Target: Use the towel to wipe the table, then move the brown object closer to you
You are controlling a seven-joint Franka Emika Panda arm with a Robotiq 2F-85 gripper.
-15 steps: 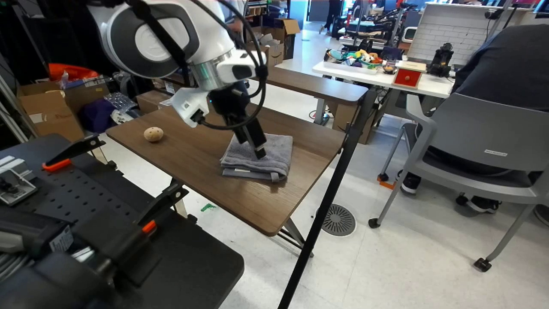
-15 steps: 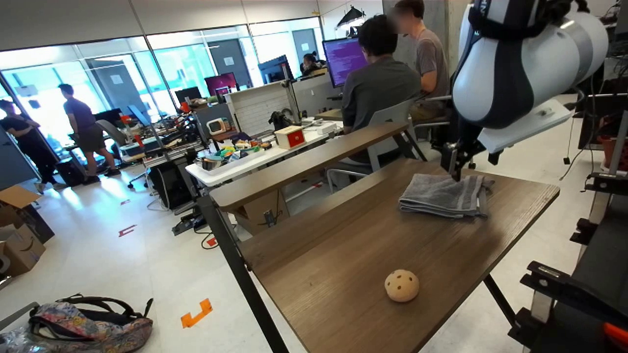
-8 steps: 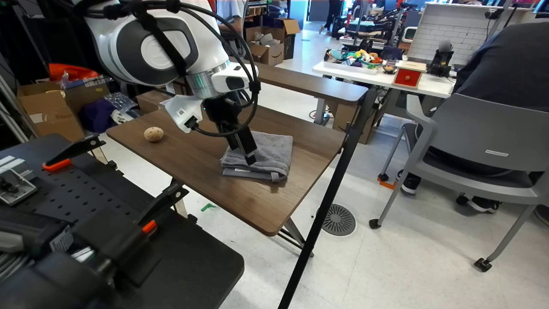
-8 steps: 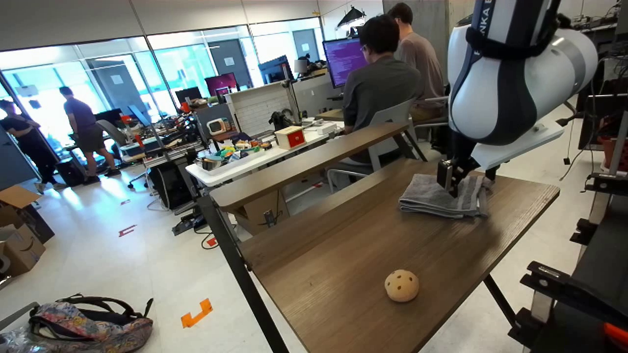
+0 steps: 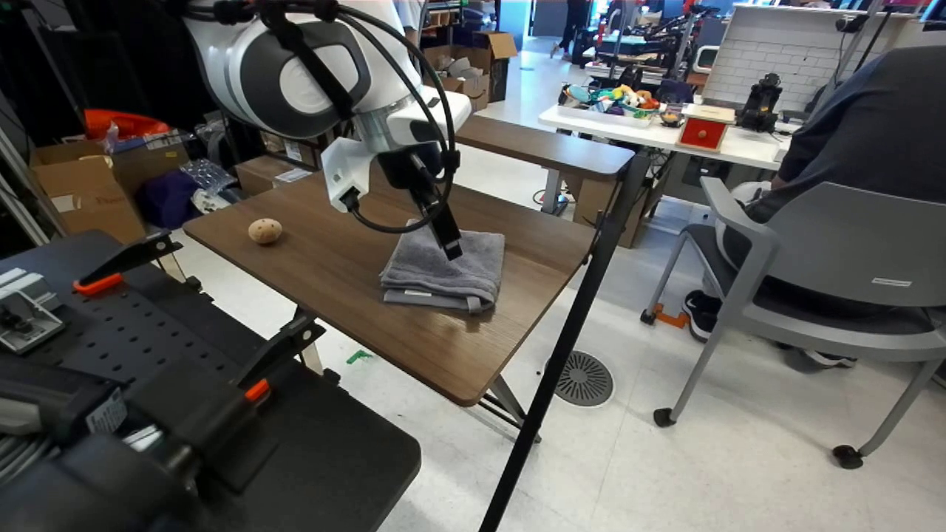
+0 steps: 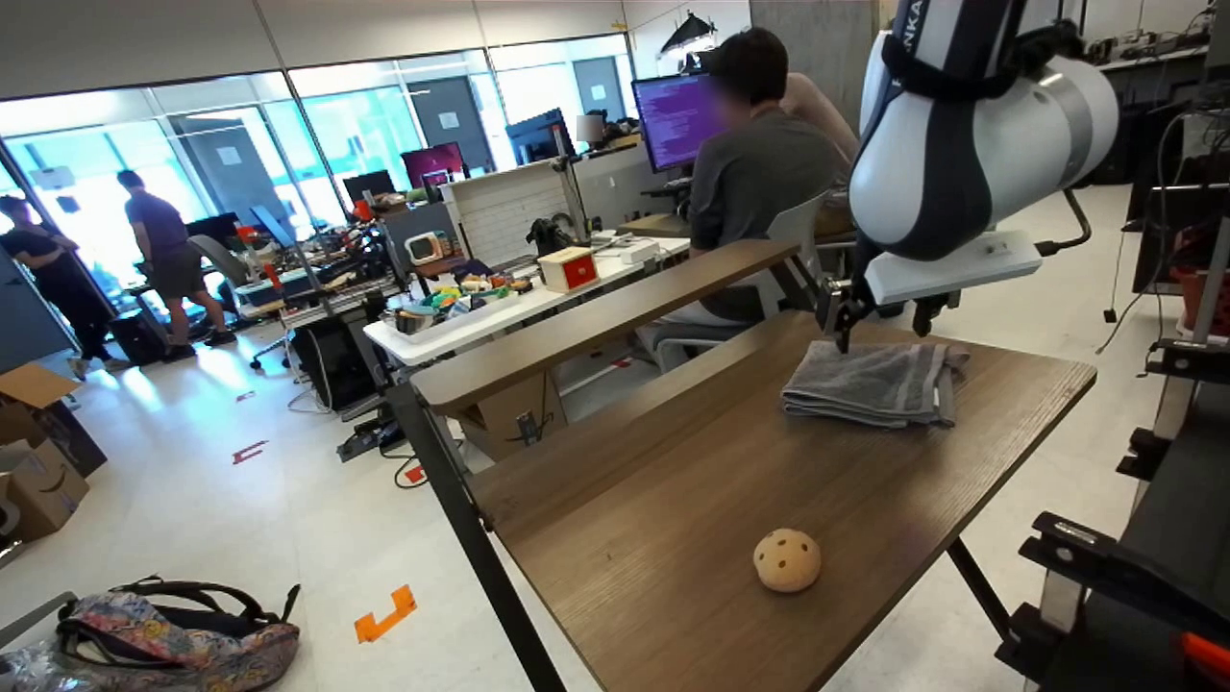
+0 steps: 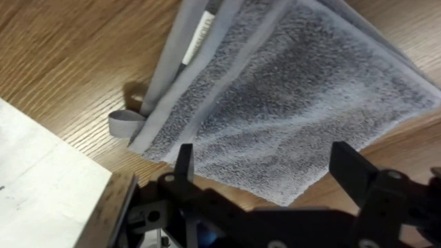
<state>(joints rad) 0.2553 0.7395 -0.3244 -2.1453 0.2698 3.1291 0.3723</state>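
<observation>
The towel is a grey folded cloth lying flat on the brown wood-grain table. It also shows in an exterior view and fills much of the wrist view. The brown object, a small tan ball with dark holes, rests at the table's other end; it also shows in an exterior view. My gripper is open and empty. Its fingers stand wide apart over a towel corner in the wrist view. The gripper hovers above the towel, apparently not touching it.
A raised wooden shelf runs along one long side of the table, held by a black slanted post. A dark bench with black clamps stands along the opposite side. A person sits in a grey chair nearby.
My gripper first came down toward the towel, then rose and shifted toward the shelf side, with the wrist turned. The towel and brown object have not moved. The seated person and chair shifted.
</observation>
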